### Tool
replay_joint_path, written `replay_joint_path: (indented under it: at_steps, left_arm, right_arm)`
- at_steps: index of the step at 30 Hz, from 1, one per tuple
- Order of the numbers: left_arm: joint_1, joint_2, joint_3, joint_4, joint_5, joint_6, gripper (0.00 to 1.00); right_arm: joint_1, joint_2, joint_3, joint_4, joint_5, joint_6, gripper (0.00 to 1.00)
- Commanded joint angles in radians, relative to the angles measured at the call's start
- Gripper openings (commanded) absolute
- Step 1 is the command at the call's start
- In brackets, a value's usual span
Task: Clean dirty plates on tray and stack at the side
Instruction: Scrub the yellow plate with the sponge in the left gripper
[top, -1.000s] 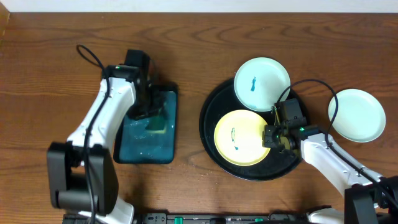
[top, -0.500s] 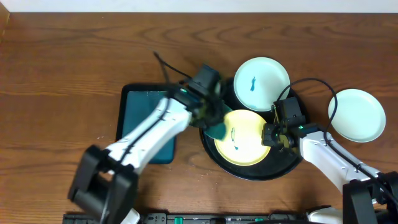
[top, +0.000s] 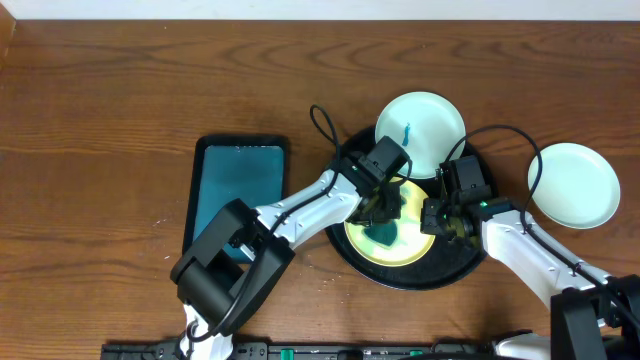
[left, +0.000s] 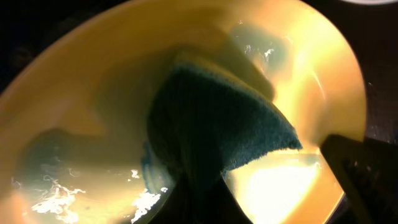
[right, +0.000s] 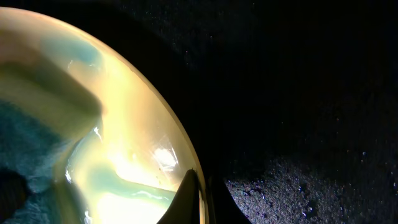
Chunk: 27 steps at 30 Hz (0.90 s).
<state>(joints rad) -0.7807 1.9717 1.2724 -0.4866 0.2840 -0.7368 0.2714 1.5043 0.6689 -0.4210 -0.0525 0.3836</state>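
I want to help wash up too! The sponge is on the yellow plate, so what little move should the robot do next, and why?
Probably rub the sponge in small strokes across the yellow plate. The left gripper presses it on the wet plate, bluish streaks show beside it, and the right gripper pinches the rim to steady it.

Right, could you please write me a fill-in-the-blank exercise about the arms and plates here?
1. The left gripper presses a dark teal ____ onto the pale yellow round plate.
2. The right gripper is shut on that plate's ____.
3. The pale mint-white round plate at the far side of the large round black tray bears a ____ smear.
4. The other mint-white plate lies off the tray on the wooden table, on the ____ arm's side.

Missing words: sponge; rim; blue; right.
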Motion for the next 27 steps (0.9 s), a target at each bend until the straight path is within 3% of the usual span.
replay_joint_path:
  at_steps: [1, 6, 10, 13, 20, 27]
  left_arm:
    - [0.025, 0.072, -0.027, -0.138, -0.222, -0.017, 0.07]
    - [0.041, 0.072, 0.038, -0.319, -0.509, -0.016, 0.08]
    - [0.039, 0.072, 0.050, -0.304, -0.552, 0.021, 0.07]
    - [0.035, 0.072, 0.050, -0.251, -0.455, 0.021, 0.08]
    - [0.007, 0.074, 0.047, -0.034, 0.092, 0.016, 0.08]
    - [-0.056, 0.075, 0.046, 0.032, 0.150, 0.009, 0.08]
  right_arm:
    - [0.005, 0.053, -0.019, -0.004, 0.026, 0.021, 0.01]
    - [0.005, 0.053, -0.019, -0.017, 0.026, 0.021, 0.01]
    - [0.005, 0.053, -0.019, -0.024, 0.026, 0.021, 0.01]
    - [0.005, 0.053, -0.019, -0.024, 0.026, 0.021, 0.01]
    - [0.005, 0.053, -0.019, -0.024, 0.026, 0.026, 0.01]
    - [0.005, 0.053, -0.019, -0.023, 0.026, 0.050, 0.01]
